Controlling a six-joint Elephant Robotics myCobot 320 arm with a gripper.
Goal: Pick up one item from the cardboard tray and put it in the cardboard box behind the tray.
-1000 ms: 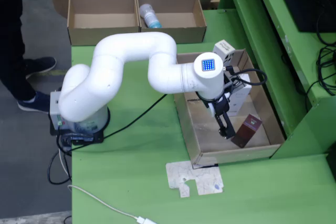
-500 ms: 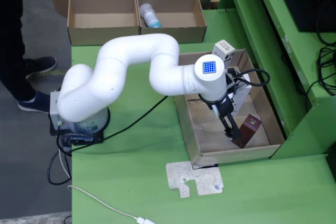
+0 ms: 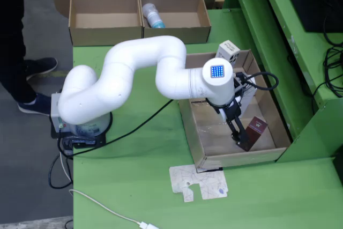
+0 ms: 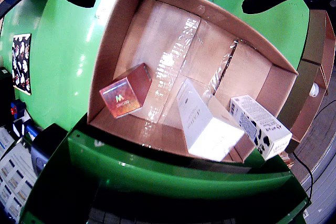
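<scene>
Compared with half a second ago, arm point(image 3: 139, 73) shifted slightly right in fixed view; wrist now lower over tray point(image 3: 190, 127), gripper point(image 3: 236, 135) closer to dark red box point(image 3: 254, 131), still above it, not touching. Jaw state: cannot tell, fingers read as one dark bar in fixed view, only dark tips at top corners in wrist view. Red box: small carton, glossy maroon-to-orange faces, gold "W" logo, standing tilted against tray's wall point(image 4: 113, 56) in wrist view, at box point(image 4: 126, 91). White carton point(image 4: 202, 121) leaning mid-tray; second white carton point(image 4: 261, 127) with black print resting on tray's rim. Cardboard box point(image 3: 139, 17) behind tray, bottle point(image 3: 152, 15) inside, well apart from gripper.
</scene>
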